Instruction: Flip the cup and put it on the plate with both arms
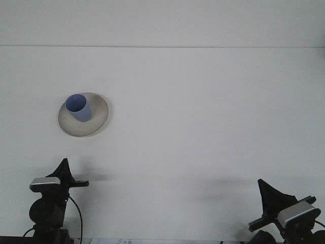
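Only one blue cup (78, 108) and one pale round plate (97, 123) sit on the white table (203, 127) — the cup stands mouth-up on the plate. Two grippers lie well short of the plate: left gripper (63, 168) nearer, right gripper (266, 190) far off. Neither holds anything — their opening cannot be told.

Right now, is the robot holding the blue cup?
No. The blue cup stands on the plate, far from the left gripper and right gripper.

One blue cup (79, 108), one grey plate (96, 122), one white table (203, 127), two robot arms
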### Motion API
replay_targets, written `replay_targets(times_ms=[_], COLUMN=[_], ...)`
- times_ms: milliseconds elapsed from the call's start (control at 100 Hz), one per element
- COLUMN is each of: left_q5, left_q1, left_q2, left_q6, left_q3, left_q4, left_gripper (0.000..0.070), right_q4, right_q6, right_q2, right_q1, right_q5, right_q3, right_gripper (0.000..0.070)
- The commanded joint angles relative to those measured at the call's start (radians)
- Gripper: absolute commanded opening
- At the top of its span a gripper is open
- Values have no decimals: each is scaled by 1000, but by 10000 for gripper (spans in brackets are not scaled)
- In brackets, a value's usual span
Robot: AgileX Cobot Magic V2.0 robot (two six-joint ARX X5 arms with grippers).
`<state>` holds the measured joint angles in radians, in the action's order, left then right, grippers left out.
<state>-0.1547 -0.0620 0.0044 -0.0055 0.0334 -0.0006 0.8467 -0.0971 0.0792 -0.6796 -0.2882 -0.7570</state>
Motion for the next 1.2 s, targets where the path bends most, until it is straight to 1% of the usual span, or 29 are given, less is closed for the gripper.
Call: replay_targets(times_ms=[0,50,160,210,280,360,440,490,630,830,980,1190], left_q5=[-3,-3,-3,-3,-3,-3,-3,-3,-3,-3,-3,-3], left_q1=[1,1,1,1,1,1,1,1,1,1,1,1], left_q2=[-2,-2,-2,-2,-2,-1,-2,-1,-1,-1,-1,-1], left_q6=[13,13,13,13,13,13,13,13,13,13,13,13], left_q3=[-19,-19,-19,-19,-19,-19,-19,-19,-19,-19,-19,-19], left_q4=[10,10,10,10,10,10,10,10,10,10,10,10], left_gripper=[12,12,12,12,12,12,12,12,12,12,12,12], right_q4=[-25,-76,-226,-278,-342,-454,-567,-636,-740,-816,-769,-769], right_q6=[19,34,150,167,160,130,107,93,65,37,38,38], right_q2=[0,0,-10,-16,-30,-35,-41,-46,-78,-78,-78,-78], right_q1=[54,117,266,334,436,548,620,651,694,713,713,713], right_q5=[-1,-1,3,26,82,182,271,302,312,311,288,288], right_q3=[-4,17,115,172,256,365,463,521,638,743,744,744], right_gripper=[4,3,4,3,4,4,4,4,3,3,3,4])
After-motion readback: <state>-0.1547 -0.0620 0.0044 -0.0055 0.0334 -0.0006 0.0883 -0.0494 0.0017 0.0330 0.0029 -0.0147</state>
